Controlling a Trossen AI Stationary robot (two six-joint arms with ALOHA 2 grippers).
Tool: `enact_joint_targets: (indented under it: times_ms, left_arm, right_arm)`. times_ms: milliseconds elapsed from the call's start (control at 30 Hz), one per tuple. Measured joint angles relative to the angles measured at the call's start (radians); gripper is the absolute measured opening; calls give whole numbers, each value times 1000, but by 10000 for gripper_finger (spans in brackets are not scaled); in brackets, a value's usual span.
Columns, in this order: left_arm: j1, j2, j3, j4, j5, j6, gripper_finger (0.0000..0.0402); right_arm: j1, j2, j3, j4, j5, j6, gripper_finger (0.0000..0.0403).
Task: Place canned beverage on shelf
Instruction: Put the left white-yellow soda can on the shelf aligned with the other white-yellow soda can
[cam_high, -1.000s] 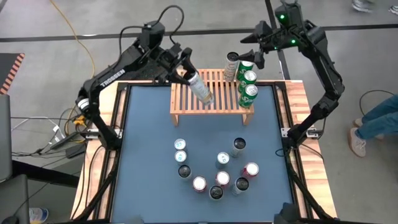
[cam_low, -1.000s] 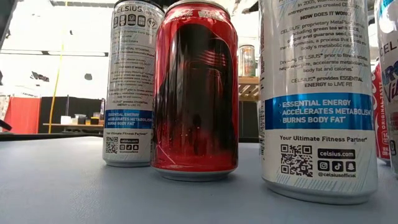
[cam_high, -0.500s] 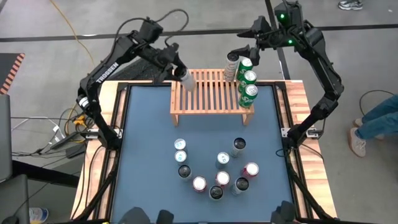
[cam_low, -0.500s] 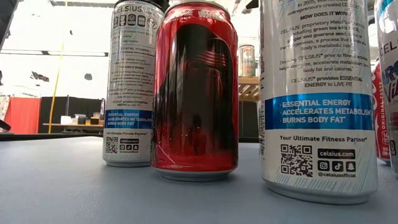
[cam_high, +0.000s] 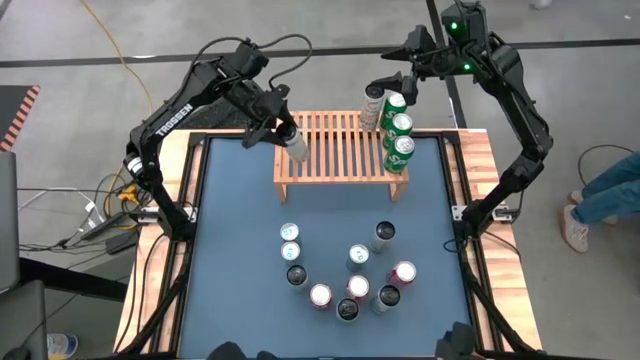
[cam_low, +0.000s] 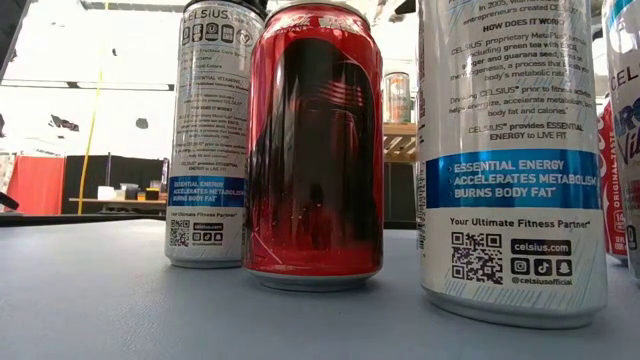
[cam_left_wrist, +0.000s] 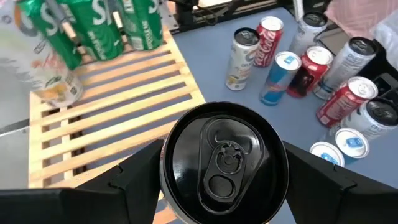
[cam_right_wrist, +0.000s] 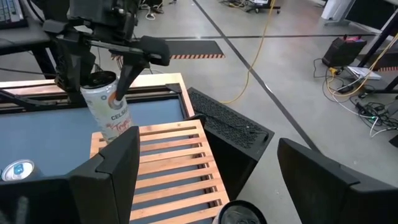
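Four cans (cam_high: 399, 128) are already placed on the shelf (cam_high: 340, 165). A fifth can (cam_high: 296, 143) is gripped by the left hand (cam_high: 284, 131) above the shelf's left end, unreleased. The right hand (cam_high: 395, 80) is held open; ten cans (cam_high: 345, 272) are left on the surface (cam_high: 235, 250).

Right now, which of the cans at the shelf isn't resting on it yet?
The white Celsius can in the left hand, tilted over the shelf's left end. The three green cans and the pale can already stand at its right end.

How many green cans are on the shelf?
3, lined along the right end of the shelf: rear green can, middle green can, front green can. None looks hidden.
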Motion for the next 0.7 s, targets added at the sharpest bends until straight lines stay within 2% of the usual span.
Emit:
enact_joint_targets:
  times_ms: [133, 333, 700]
  left_arm:
    - [-1, 0, 0, -22, -1, -23, 259]
    - [-19, 0, 0, -53, -69, -70, 259]
    - [-23, 0, 0, -58, -87, -172, 267]
  right_arm:
    - [0, 0, 0, 0, 0, 0, 318]
    - [0, 0, 0, 0, 0, 0, 318]
    - [0, 0, 0, -1, 0, -8, 318]
